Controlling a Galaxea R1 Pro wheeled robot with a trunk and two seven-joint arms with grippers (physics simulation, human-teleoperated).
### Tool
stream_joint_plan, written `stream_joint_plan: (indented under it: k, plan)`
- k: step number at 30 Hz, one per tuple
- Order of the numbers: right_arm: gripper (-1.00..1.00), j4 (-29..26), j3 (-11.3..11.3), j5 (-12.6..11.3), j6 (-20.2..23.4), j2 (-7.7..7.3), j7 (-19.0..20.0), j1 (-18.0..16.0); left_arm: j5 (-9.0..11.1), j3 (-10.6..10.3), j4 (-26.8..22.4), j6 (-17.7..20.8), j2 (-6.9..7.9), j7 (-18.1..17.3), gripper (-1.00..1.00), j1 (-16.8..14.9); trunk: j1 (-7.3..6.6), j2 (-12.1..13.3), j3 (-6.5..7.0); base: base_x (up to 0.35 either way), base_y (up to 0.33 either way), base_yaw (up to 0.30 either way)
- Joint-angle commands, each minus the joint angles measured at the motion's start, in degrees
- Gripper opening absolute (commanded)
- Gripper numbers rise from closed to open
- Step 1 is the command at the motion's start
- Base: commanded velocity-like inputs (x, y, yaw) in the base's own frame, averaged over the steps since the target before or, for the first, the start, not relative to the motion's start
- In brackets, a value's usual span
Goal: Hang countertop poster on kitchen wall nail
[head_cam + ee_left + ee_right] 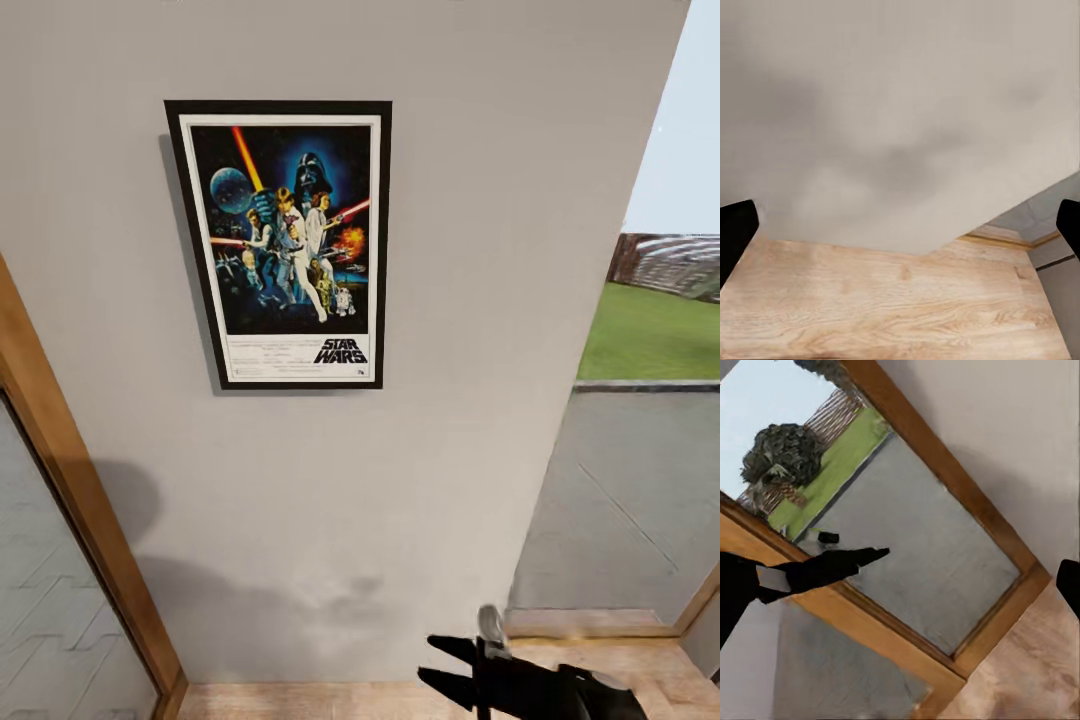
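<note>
Black-framed poster point(280, 245) (white border, colourful figures), flat on grey wall point(480, 300)

Head view: poster point(284, 245) flat on the wall point(480, 300), upright, around 11 o'clock from centre. Door frame point(70, 480) runs along the wall's edge at 8 o'clock, glass pane behind it. Window opening point(640, 480) sits at 3–4 o'clock of the poster, lawn point(655, 335) and paving beyond. Floor point(330, 700) meets the wall base at 6 o'clock. One tool point(448, 668) low at 5 o'clock, above the floor, well apart from the poster.
</note>
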Motion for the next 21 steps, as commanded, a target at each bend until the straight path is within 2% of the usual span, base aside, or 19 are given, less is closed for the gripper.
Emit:
stream_joint_plan:
  k: [1, 3, 5, 7, 8, 11, 12, 13, 14, 18, 19, 21]
  plan:
    - [1.00, 4.19, -0.65, -0.19, -4.52, -0.35, 0.11, 1.08, 0.24, -0.36, 0.09, -0.28, -0.02, 1.82, 1.00, 0.01, 0.02, -0.05, -0.01, 0.000, 0.000, 0.000]
    - [1.00, 9.11, -1.02, -0.16, -9.31, -1.26, 0.00, 2.31, -0.21, -0.37, 0.11, -0.29, -0.07, 4.62, 1.00, 0.07, 0.02, -0.05, -0.01, 0.000, 0.000, 0.000]
    - [1.00, 15.59, -1.26, -0.15, -14.16, -2.21, -0.15, 3.09, -1.57, -0.45, 0.13, -0.29, -0.27, 8.33, 1.00, 0.26, 0.02, -0.05, -0.01, 0.000, 0.000, 0.000]
    - [1.00, 21.77, -1.40, -0.13, -18.28, -2.88, -0.26, 3.61, -3.47, -0.51, 0.14, -0.29, -0.59, 11.84, 1.00, 0.45, 0.02, -0.05, -0.01, 0.000, 0.000, 0.000]
    - [1.00, 27.48, -1.45, -0.12, -21.72, -3.32, -0.57, 3.95, -5.61, -0.54, 0.16, -0.29, -1.01, 15.26, 1.00, 0.58, 0.02, -0.05, -0.01, 0.000, 0.000, 0.000]
    - [1.00, 35.42, -1.48, -0.11, -25.90, -3.70, -2.89, 4.24, -8.64, -0.57, 0.19, -0.26, -1.70, 20.58, 1.00, 0.67, 0.02, -0.05, -0.01, 0.000, 0.000, 0.000]
    - [1.00, 37.81, -1.49, -0.10, -27.05, -3.78, -4.25, 4.31, -9.49, -0.56, 0.20, -0.25, -1.92, 22.46, 1.00, 0.70, 0.02, -0.05, -0.01, 0.000, 0.000, 0.000]
    - [1.00, 41.91, -1.35, -0.10, -28.98, -3.87, -7.64, 4.39, -10.94, -0.58, 0.21, -0.24, -2.33, 26.30, 1.00, 0.74, 0.02, -0.05, -0.01, 0.000, 0.000, 0.000]
    - [1.00, 43.60, -1.30, -0.10, -29.72, -3.90, -9.55, 4.43, -11.54, -0.58, 0.22, -0.23, -2.51, 28.23, 1.00, 0.76, 0.02, -0.05, -0.01, 0.000, 0.000, 0.000]
    - [1.00, 47.87, -1.16, -0.06, -31.43, -3.87, -17.53, 4.51, -13.44, -0.59, 0.23, -0.17, -3.07, 35.70, 1.00, 0.80, 0.02, -0.05, -0.01, 0.000, 0.000, 0.000]
    - [1.00, 48.98, -1.13, -0.04, -31.86, -3.81, -21.07, 4.54, -14.00, -0.60, 0.24, -0.15, -3.23, 39.23, 1.00, 0.82, 0.02, -0.05, -0.01, 0.000, 0.000, 0.000]
    - [1.00, 49.71, -1.09, -0.03, -32.10, -3.76, -24.15, 4.55, -14.36, -0.60, 0.24, -0.14, -3.34, 42.69, 1.00, 0.97, 0.02, -0.05, -0.01, 0.000, 0.000, 0.000]
